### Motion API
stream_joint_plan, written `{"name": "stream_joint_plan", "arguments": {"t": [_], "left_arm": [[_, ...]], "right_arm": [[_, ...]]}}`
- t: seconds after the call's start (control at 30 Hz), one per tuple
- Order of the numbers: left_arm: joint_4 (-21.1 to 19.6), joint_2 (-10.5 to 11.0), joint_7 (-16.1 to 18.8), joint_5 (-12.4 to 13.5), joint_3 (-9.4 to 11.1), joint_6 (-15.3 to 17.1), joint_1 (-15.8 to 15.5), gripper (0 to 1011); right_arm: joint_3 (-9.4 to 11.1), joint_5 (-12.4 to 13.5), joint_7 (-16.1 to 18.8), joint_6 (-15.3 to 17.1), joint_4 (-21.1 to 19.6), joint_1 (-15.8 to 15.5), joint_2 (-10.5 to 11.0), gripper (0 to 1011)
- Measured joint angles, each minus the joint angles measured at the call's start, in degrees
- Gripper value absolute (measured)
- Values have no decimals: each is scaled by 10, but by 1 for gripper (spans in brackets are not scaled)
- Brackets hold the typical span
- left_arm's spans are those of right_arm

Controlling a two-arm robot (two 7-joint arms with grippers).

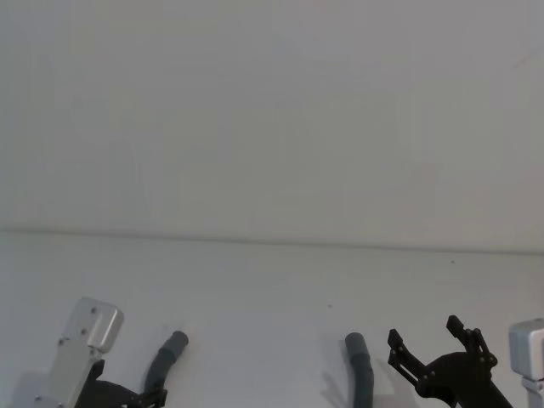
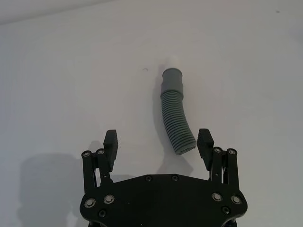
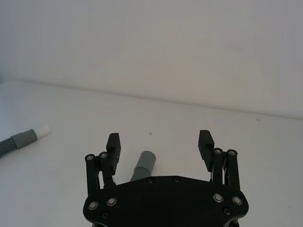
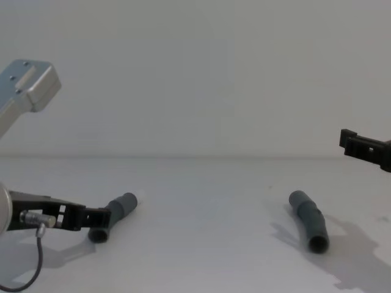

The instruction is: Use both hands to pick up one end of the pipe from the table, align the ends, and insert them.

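At the left, the left gripper is low over the white counter with its jaws wide apart. The near open end of the left pipe piece lies between them, close to one finger; whether it touches that finger I cannot tell. This piece is curved, with a ribbed body. Its far end is a smooth grey cuff with a narrow white tip, pointing away from the gripper.

Well apart, more to the right, the right pipe piece lies flat on the counter, its plain grey cuff toward the far side. The right gripper hangs above it and a little to its right, jaws also apart and holding nothing.

I judge both pieces to be light and not fragile. The ribbed part looks soft and will probably bend if held far from the end, so the tip would droop and be hard to aim. The smooth cuffs look stiffer but could slip between the jaws. It seems better to take each piece on the ribs just behind its cuff, where the grooves give grip and the end remains controlled for aligning.
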Motion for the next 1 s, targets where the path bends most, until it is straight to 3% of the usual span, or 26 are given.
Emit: {"name": "stream_joint_plan", "arguments": {"t": [0.23, 0.7, 1.0], "left_arm": [[15, -7, -5, 0, -3, -1, -8, 1001], [57, -29, -22, -3, -8, -40, -29, 1001], [73, -35, -30, -3, -8, -30, -45, 1001]], "right_arm": [[0, 0, 0, 0, 0, 0, 0, 1000], [0, 0, 0, 0, 0, 0, 0, 1000], [0, 0, 0, 0, 0, 0, 0, 1000]]}}
